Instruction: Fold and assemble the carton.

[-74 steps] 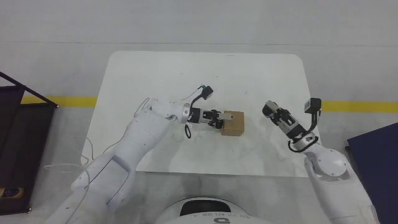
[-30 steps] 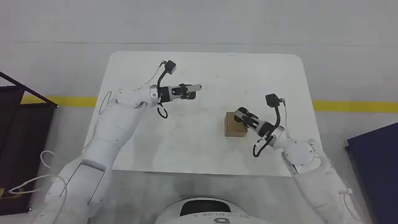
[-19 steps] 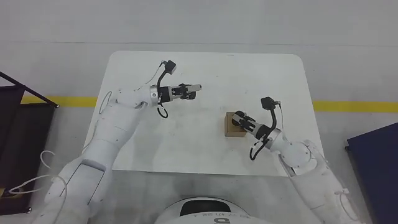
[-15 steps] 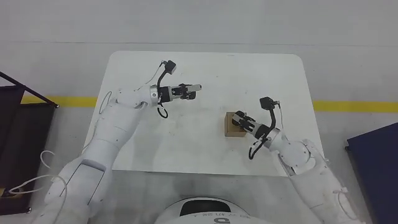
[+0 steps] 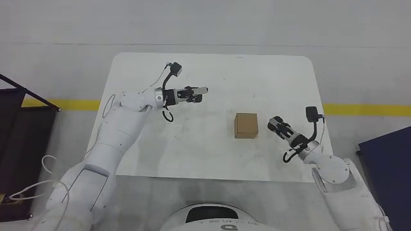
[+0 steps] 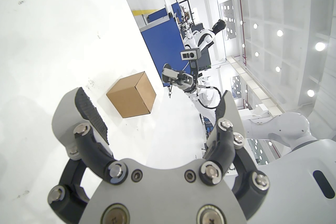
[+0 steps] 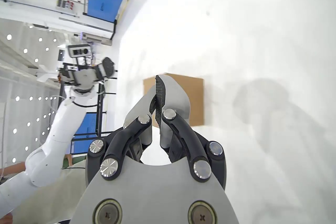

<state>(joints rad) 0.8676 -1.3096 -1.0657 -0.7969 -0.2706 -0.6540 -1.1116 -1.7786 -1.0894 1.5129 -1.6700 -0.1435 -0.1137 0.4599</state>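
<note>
- Toward the robot's side of the white rounded table point(image 5: 192, 70), a little right of its middle, sits the small brown cardboard carton point(image 5: 246, 125); it looks like a closed cube with its flaps down, resting flat on one face
- Its faces look nearly equal, so no long axis shows; its sides run roughly square to the table's edges
- Just beside it on the robot's right, not touching it, hangs the right gripper point(image 5: 273, 124), pointing at the carton's right face; its two fingers are pressed together with nothing between them
- Farther off, to the left and toward the far side, the left gripper point(image 5: 201, 91) hovers over the table, fingers spread wide and empty
- By my judgement the right arm is clearly the nearer; any further press would meet the carton's right face, and the folding seems nearly or wholly done
</note>
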